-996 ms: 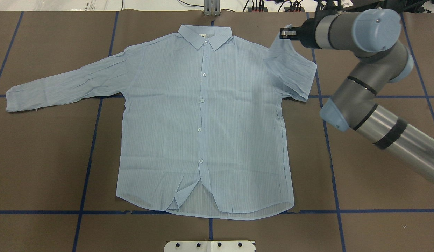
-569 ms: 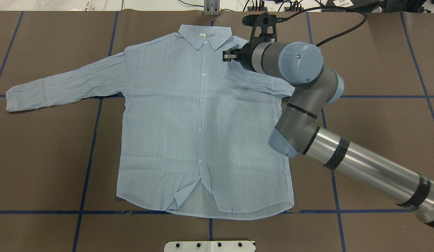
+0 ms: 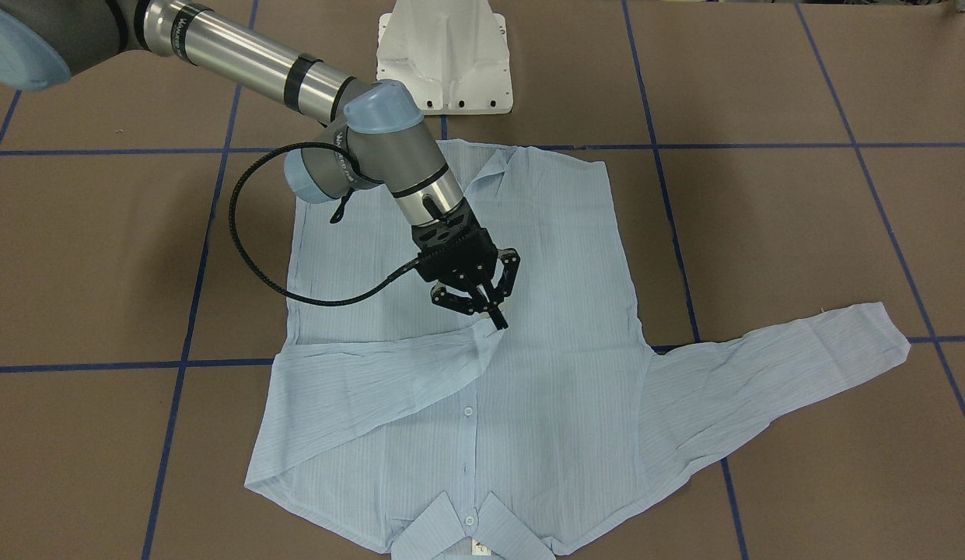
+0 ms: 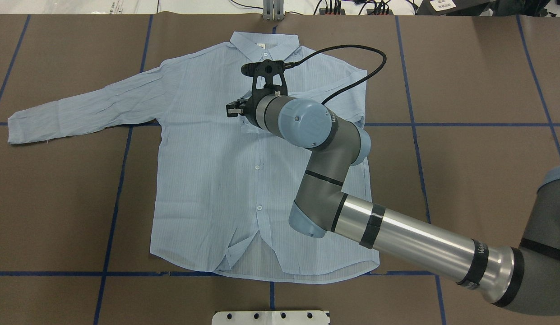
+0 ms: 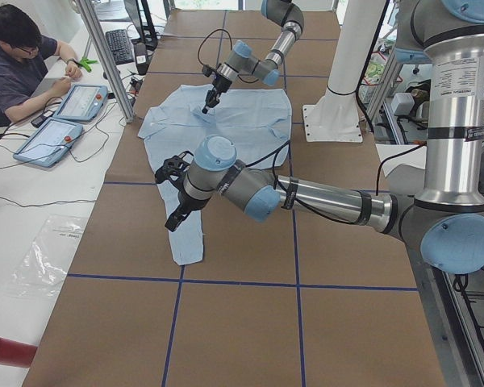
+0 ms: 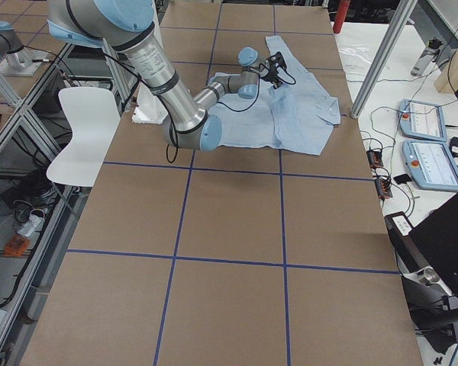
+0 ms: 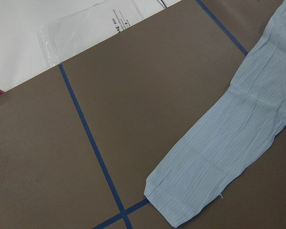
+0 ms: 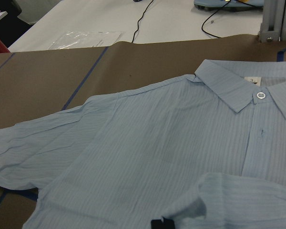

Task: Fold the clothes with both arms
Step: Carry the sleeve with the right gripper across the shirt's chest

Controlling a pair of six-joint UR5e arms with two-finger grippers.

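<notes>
The pale-blue shirt [image 4: 207, 158] lies flat, front up and buttoned, with its collar [image 4: 264, 45] at the far side. My right gripper [image 4: 233, 109] is shut on the cuff of the right sleeve [image 3: 373, 389], which is folded across the chest; the front-facing view shows the gripper [image 3: 498, 320] pinching the cuff low over the button line. The left sleeve [image 4: 81, 108] lies stretched out flat; its cuff shows in the left wrist view [image 7: 190, 191]. My left gripper [image 5: 173, 223] shows only in the exterior left view, hovering above that cuff; I cannot tell if it is open or shut.
The white pedestal base [image 3: 445, 58] stands at the robot's edge of the table. Blue tape lines [image 4: 113, 216] cross the brown table cover. A metal post [image 4: 273, 11] stands behind the collar. An operator [image 5: 16, 64] with tablets sits at a side table.
My right gripper has moved left with the right cuff, from beyond the right shoulder to over the chest. The sleeve now lies folded across the body.
</notes>
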